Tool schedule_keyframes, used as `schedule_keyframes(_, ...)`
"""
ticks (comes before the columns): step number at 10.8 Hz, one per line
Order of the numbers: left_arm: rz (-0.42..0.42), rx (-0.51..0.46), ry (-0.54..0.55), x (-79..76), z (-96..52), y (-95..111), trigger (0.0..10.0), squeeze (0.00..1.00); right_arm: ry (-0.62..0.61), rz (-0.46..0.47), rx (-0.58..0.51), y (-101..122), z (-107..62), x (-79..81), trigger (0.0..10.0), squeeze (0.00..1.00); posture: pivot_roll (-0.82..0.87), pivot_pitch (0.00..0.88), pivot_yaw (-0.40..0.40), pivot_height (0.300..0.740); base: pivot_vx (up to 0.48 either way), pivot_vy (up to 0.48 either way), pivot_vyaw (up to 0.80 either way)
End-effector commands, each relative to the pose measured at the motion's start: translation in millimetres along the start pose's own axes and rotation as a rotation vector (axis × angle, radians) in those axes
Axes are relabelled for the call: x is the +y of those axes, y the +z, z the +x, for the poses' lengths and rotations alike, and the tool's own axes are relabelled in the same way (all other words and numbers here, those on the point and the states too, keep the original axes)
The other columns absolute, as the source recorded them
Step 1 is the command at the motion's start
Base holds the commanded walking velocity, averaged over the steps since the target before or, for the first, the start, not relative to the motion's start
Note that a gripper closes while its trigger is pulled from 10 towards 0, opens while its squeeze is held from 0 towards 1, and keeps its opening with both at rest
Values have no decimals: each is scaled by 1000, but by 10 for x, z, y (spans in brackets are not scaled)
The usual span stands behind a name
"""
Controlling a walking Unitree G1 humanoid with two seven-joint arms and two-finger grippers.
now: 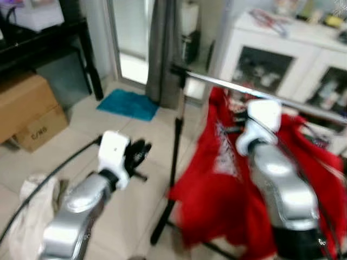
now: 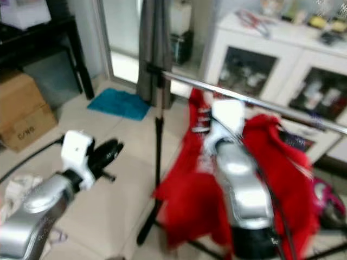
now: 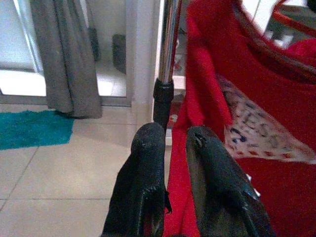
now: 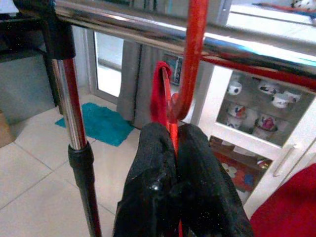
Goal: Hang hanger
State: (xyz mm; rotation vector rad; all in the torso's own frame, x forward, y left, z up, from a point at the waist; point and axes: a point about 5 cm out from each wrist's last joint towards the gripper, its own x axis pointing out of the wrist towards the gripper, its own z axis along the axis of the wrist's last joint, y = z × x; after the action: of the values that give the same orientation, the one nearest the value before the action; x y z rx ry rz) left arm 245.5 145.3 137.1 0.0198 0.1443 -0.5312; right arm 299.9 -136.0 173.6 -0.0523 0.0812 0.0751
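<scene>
The right gripper (image 4: 175, 143) pinches the red hanger (image 4: 190, 74) just below its hook, which curves over the chrome rail (image 4: 148, 30) of the garment rack. A red garment (image 1: 227, 189) drapes from the hanger beside the rack's upright pole (image 3: 165, 74). The left gripper (image 3: 175, 143) hovers near that pole, fingers slightly parted, holding nothing.

A teal mat (image 1: 129, 103) lies on the tiled floor (image 1: 141, 179) before a glass door, with a grey curtain (image 1: 164, 51) hanging just beside it. Two cardboard boxes (image 1: 30, 114) sit on the floor at the left, under a black shelf unit (image 1: 51, 40). A white cabinet (image 1: 282, 59) with glass doors stands at the back right, mugs (image 4: 269, 106) visible inside. A pale cloth (image 1: 30, 211) lies crumpled on the floor near the left.
</scene>
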Motion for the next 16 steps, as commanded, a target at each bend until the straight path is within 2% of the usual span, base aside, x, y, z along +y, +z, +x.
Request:
schedule_keyframes(1, -6, -32, -109, -158, 16, 64, 10000, 0, -69, -8, -13, 39, 16, -125, 10000, 0, 120, 28, -41, 740, 0, 0, 0)
schedule_keyframes(2, -5, -38, -181, -224, 12, 84, 10000, 0, -89, -8, 8, 22, 76, -129, 10000, 0, 119, 28, -40, 740, 0, 0, 0)
schedule_keyframes(4, -3, -38, -255, -269, -4, 111, 10000, 0, -126, 31, 33, 35, 264, -165, 10000, 0, 127, 25, -46, 740, 0, 0, 0)
schedule_keyframes(10, 7, -30, -269, -232, -22, 121, 10000, 0, -113, 33, 111, 108, 829, -124, 10000, 0, 137, 22, -48, 740, 0, 0, 0)
schedule_keyframes(11, 7, -28, -270, -232, -24, 118, 10000, 0, -104, 22, 131, 100, 868, -99, 10000, 0, 141, 22, -51, 740, 0, 0, 0)
schedule_keyframes(12, 8, -24, -269, -227, -32, 109, 10000, 0, -53, -17, 197, -2, 889, -25, 10000, 0, 143, 23, -56, 740, 0, 0, 0)
schedule_keyframes(13, 8, -23, -269, -228, -35, 107, 10000, 0, -32, -8, 212, -44, 883, -1, 10000, 0, 145, 24, -61, 740, 0, 0, 0)
schedule_keyframes(14, 7, -23, -264, -236, -41, 104, 10000, 0, 13, 25, 232, -132, 821, 18, 10000, 537, 144, 25, -65, 740, 0, 0, 0)
schedule_keyframes(15, 3, -24, -253, -236, -45, 100, 10000, 0, 20, 31, 234, -184, 755, -18, 10000, 875, 142, 27, -65, 740, 0, 0, 0)
schedule_keyframes(16, -11, -18, -211, -223, -37, 77, 10000, 0, 93, 56, 149, -137, 623, -41, 10000, 1000, 133, 31, -58, 740, 0, 0, 0)
